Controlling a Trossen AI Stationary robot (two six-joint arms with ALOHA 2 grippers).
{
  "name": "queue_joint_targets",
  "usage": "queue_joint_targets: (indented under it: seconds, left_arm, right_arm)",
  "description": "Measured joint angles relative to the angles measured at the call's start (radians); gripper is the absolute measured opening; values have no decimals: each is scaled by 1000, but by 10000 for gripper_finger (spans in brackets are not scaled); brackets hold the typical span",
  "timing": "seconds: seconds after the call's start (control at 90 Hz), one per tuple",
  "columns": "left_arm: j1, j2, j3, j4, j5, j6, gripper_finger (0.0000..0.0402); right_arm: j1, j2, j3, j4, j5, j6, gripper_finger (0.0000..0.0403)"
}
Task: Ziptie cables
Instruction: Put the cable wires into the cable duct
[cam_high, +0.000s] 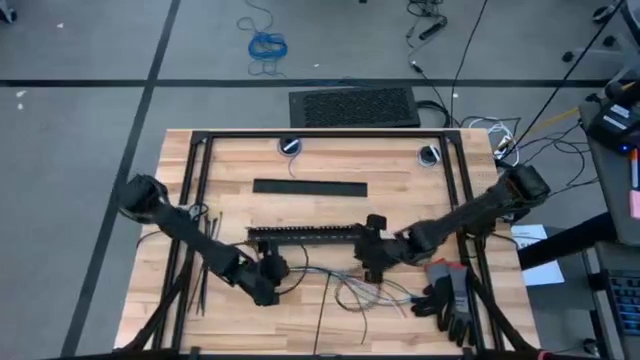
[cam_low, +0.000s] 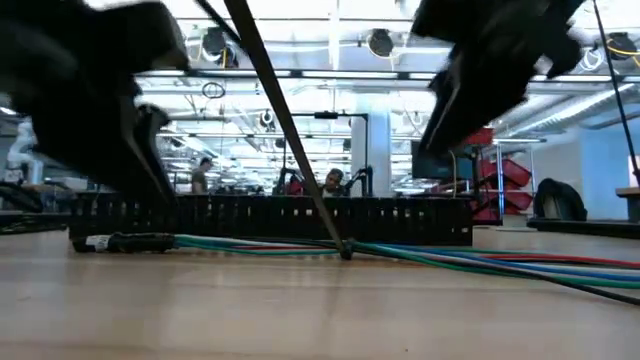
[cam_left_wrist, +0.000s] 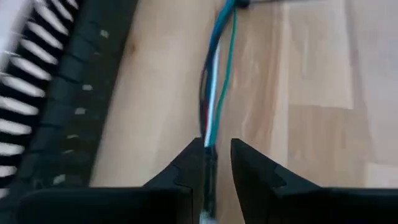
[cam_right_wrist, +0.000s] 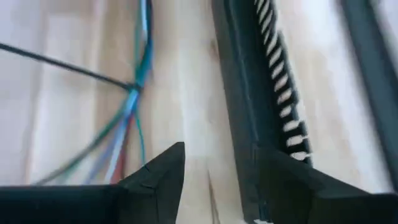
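High view first: both arms are down over the front half of the wooden table (cam_high: 330, 210). The left gripper (cam_high: 268, 283) sits low near the left end of the slotted black comb rail (cam_high: 305, 235), and the right gripper (cam_high: 374, 262) hangs just in front of the rail's right end.

The cables (cam_high: 345, 285) lie on the wood between the two grippers, bundled toward the left arm and splaying out toward the table's front right. Over at the left side, beside the left arm, the zipties (cam_high: 207, 250) lie as thin dark strips on the boards. One more thin dark strip (cam_high: 322, 320) lies toward the front edge, crossing the wires. A long flat black bar (cam_high: 309, 187) rests farther back, and a pair of dark gloves (cam_high: 450, 298) sits at the front right.

Left wrist view now: the fingers (cam_left_wrist: 186, 171) stand a narrow gap apart, and the bundle (cam_left_wrist: 214, 93) runs straight down into that gap. They straddle it; whether they actually pinch it, I cannot tell.

Right wrist view: the right gripper's fingers (cam_right_wrist: 165, 168) are spread wide, gripping nothing, with the rail (cam_right_wrist: 261, 93) passing by one fingertip and the wires (cam_right_wrist: 134, 93) off to the other side.

Low view: the bundle (cam_low: 420, 255) runs along the tabletop in front of the rail (cam_low: 280, 218), its dark joined end (cam_low: 135, 242) at the left.
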Motion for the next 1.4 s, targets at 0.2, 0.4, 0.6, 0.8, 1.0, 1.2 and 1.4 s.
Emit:
queue_joint_targets:
  seconds: [0.2,0.4,0.6,0.8,1.0,1.2,1.4]
  left_arm:
    - [21,95,6,39,21,-64,80]
    - [20,107,14,31,23,-105,80]
    - [9,22,77,-91,-21,-53,80]
    - [6,-4,97,-211,-36,-34,80]
    - [18,32,68,-215,27,-38,82]
    - [28,58,66,-193,62,-49,118]
    - [32,58,67,-194,74,-97,96]
  right_arm:
    - [98,7,0,62,-1,103,165]
    - [196,8,0,143,5,144,165]
    - [238,8,0,183,26,158,164]
    - [249,8,0,181,40,178,164]
    - [249,8,0,186,40,179,164]
    - [249,8,0,191,40,179,164]
    - [243,8,0,191,36,252,163]
